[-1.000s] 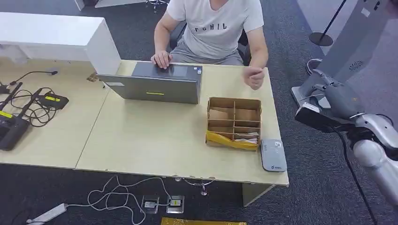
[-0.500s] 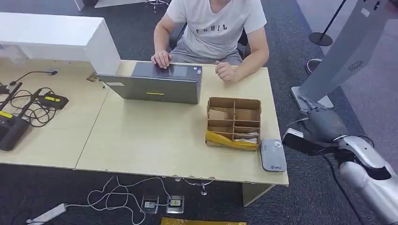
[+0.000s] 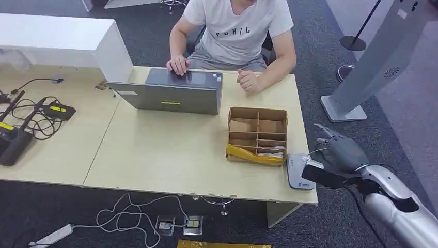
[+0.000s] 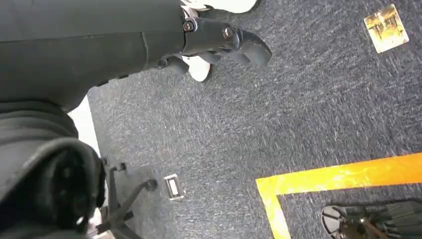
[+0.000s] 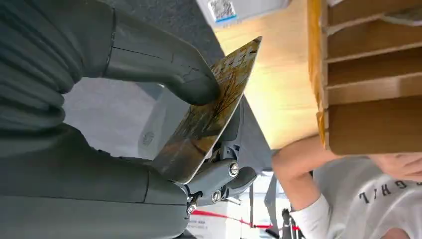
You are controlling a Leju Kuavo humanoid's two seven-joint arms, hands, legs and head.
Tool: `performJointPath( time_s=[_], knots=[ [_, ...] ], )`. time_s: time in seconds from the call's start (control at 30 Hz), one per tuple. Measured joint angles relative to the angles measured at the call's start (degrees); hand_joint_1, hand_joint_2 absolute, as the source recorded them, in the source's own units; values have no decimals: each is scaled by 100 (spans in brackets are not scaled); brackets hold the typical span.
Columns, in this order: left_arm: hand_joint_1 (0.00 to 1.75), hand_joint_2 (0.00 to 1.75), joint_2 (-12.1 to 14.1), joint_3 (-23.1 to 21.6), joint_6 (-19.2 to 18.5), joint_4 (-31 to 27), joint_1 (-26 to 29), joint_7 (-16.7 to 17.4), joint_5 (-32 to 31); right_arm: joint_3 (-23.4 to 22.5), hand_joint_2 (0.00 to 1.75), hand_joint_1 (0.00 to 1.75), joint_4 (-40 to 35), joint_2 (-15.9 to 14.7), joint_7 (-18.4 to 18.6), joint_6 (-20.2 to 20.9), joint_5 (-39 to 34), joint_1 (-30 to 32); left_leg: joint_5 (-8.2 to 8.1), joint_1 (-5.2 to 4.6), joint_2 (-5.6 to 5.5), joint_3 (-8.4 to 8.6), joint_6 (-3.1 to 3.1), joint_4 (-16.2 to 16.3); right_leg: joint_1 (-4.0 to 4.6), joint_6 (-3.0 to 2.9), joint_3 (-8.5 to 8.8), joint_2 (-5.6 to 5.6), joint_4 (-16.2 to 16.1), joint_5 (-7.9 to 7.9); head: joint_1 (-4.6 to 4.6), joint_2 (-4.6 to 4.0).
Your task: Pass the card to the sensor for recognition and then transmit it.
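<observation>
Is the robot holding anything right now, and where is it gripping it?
The right hand pinches the card, thumb on its face and fingers behind. The left hand holds nothing.

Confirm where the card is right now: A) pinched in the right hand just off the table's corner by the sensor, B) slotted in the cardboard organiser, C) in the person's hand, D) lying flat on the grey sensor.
A: the right hand pinches the card beside the grey sensor, not yet over it.
</observation>
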Motion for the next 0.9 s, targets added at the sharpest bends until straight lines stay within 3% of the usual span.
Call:
performJointPath(
  time_s=[0.33, 0.9],
  knots=[
    [0, 0, 0, 0, -2, 0, -2, -2, -77, 81, 175, 175, -206, -85, 116, -72, -411, 542, -1, -1, 0, 1, -1, 0, -1, 0, 0, 3, 0, 0, 0, 0],
    [0, 0, -2, 0, -50, 0, -1, -20, -72, 249, 175, 175, -51, -188, 0, -463, -584, 803, -2, 0, 5, 3, -3, 0, 0, 0, 0, 7, -1, 0, 0, 0]
  ],
)
